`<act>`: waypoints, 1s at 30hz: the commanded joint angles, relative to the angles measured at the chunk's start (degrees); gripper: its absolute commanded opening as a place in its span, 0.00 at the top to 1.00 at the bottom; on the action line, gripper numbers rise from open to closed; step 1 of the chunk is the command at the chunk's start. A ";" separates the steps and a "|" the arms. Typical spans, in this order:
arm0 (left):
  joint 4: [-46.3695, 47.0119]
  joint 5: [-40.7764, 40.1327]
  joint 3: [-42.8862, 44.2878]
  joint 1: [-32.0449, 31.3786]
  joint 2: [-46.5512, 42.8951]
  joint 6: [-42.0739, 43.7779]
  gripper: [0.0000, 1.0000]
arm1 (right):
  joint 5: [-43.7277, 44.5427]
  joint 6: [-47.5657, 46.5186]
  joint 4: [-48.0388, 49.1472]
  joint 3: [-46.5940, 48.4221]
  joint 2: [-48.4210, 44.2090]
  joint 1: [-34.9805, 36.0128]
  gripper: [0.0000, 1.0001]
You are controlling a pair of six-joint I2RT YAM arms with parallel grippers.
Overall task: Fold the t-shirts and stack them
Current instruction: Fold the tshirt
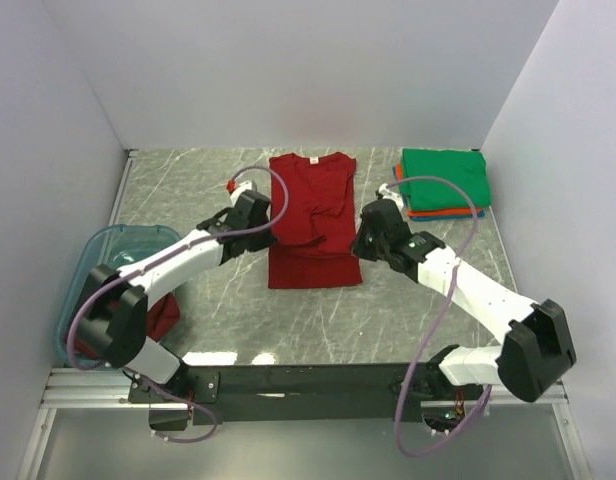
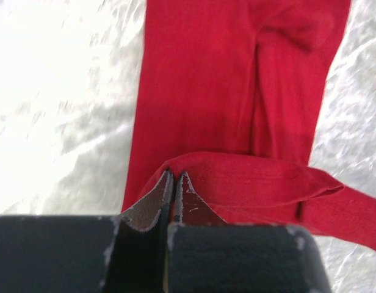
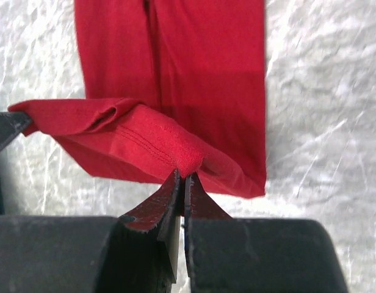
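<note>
Table (image 1: 188,190): red shirt (image 1: 310,200), shirt stack (image 1: 443,180), tub (image 1: 100,248)

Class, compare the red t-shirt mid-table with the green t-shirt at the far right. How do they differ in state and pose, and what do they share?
The red t-shirt lies long and only partly folded; the green t-shirt is a compact rectangle. The red lies on the table; the green tops a stack. The left end effector and right end effector pinch the red; nothing touches the green. Both are plain.

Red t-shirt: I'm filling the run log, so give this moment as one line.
left gripper: shut on red t-shirt | right gripper: shut on red t-shirt | folded stack: far right
</note>
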 commanded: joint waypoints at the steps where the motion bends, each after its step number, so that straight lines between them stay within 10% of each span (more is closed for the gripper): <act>1: 3.38 4.57 5.15 2.24 3.22 4.58 0.99 | -1.33 -2.79 2.26 4.44 2.81 -1.96 1.00; 19: 2.59 11.96 15.97 9.63 18.96 8.01 0.99 | -5.72 -5.78 2.26 16.31 20.65 -8.55 1.00; 30: 4.87 15.65 17.72 10.95 24.50 8.19 0.82 | -6.69 -4.73 4.02 18.94 28.12 -10.40 0.94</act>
